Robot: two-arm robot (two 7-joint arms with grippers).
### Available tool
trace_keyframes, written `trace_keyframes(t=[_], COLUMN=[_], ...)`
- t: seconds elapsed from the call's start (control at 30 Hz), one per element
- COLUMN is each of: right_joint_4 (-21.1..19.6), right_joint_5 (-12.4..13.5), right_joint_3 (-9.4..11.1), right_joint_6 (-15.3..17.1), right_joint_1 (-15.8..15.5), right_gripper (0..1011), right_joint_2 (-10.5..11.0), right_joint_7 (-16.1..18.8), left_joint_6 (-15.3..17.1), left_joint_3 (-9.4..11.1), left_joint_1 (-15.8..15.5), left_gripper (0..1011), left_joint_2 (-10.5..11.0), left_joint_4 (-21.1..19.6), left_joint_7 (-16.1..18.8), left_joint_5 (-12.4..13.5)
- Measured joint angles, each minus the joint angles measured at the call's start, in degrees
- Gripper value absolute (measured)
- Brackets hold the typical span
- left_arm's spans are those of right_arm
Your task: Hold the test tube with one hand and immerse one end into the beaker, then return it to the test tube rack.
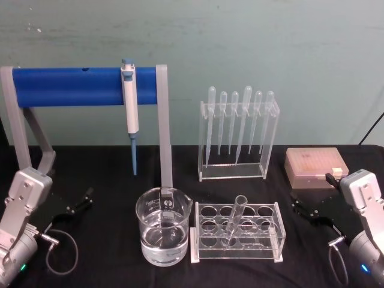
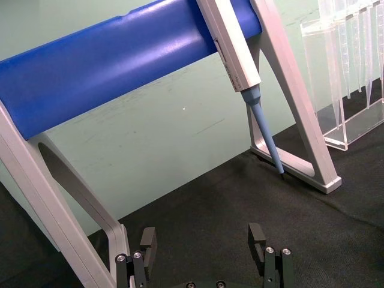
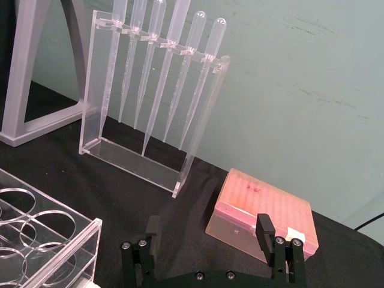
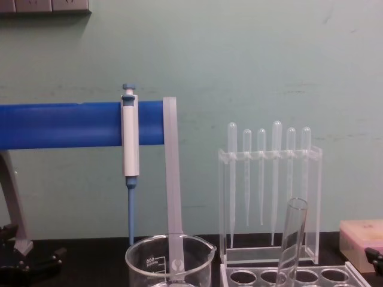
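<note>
The clear glass test tube (image 1: 234,219) leans in a hole of the clear rack (image 1: 237,231) at the table's front centre; its open rim also rises in the chest view (image 4: 292,236). The beaker (image 1: 163,225), part full of clear liquid, stands just left of the rack, its rim low in the chest view (image 4: 169,256). My left gripper (image 1: 78,201) rests open near the table's left edge, fingers apart in the left wrist view (image 2: 204,249). My right gripper (image 1: 305,210) sits open at the right, empty in the right wrist view (image 3: 209,237).
A blue bar on grey legs (image 1: 84,86) spans the back left, with a blue-and-white micropipette (image 1: 131,111) hanging from it. A clear stand of several plastic pipettes (image 1: 238,135) is behind the rack. A pink tip box (image 1: 316,167) lies at the back right.
</note>
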Motion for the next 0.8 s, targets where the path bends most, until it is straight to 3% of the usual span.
trace_keyframes(t=[0.8], right_joint_4=[0.0], right_joint_5=[0.0], right_joint_3=[0.0], right_joint_6=[0.0], right_joint_1=[0.0], right_gripper=[1002], right_joint_2=[0.0], right_joint_7=[0.0], left_joint_6=[0.0], left_joint_3=[0.0], left_joint_1=[0.0], left_gripper=[1000], left_joint_2=[0.0], left_joint_4=[0.0], left_joint_7=[0.0], left_joint_5=[0.0])
